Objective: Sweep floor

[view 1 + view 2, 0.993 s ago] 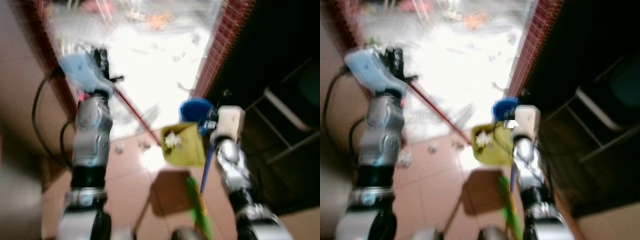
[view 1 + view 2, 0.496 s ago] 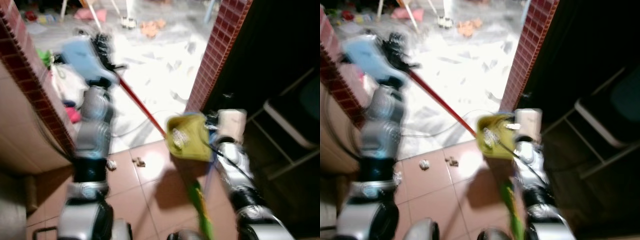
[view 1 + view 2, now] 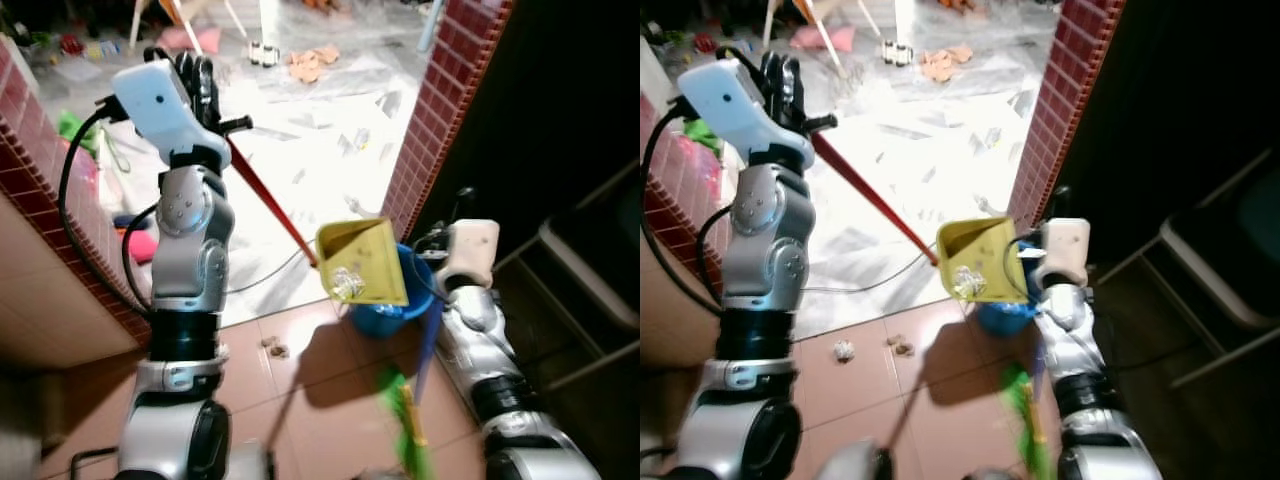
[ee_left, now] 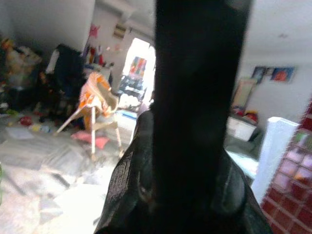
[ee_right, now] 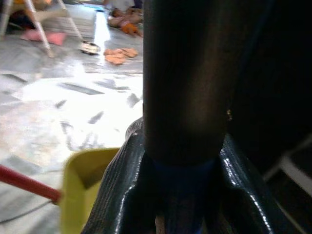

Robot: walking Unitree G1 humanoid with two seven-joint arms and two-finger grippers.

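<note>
While dustpan hangs tilted above the blue bucket, paper could spill.
Right gripper clamps the broom's blue handle; left gripper clamps red dustpan handle; scraps lie beside bucket.

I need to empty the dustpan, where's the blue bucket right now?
In the left eye view, the blue bucket sits on the floor right of centre, under the yellow dustpan, beside the brick pillar.

arms: silver, jointed | wrist boxes: white | cables: black

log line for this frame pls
phase: dump | left gripper: shut on dustpan handle, raised | right gripper: shut on broom handle | dustpan: holds litter, above blue bin | floor: scraps
</note>
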